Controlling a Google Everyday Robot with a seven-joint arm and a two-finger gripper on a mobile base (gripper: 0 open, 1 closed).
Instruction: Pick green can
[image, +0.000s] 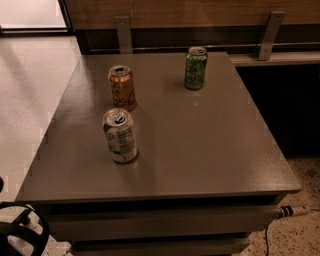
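The green can (195, 68) stands upright towards the far right of the grey counter (210, 150), well apart from the other two cans. An orange-brown can (122, 88) stands upright to the left. A white can with green print (120, 135) stands upright just in front of it, nearer the camera. The gripper (20, 230) is out of view; a dark curved shape shows at the bottom left corner, below the counter's front edge and far from every can. A wood-panelled wall (200, 12) runs behind.
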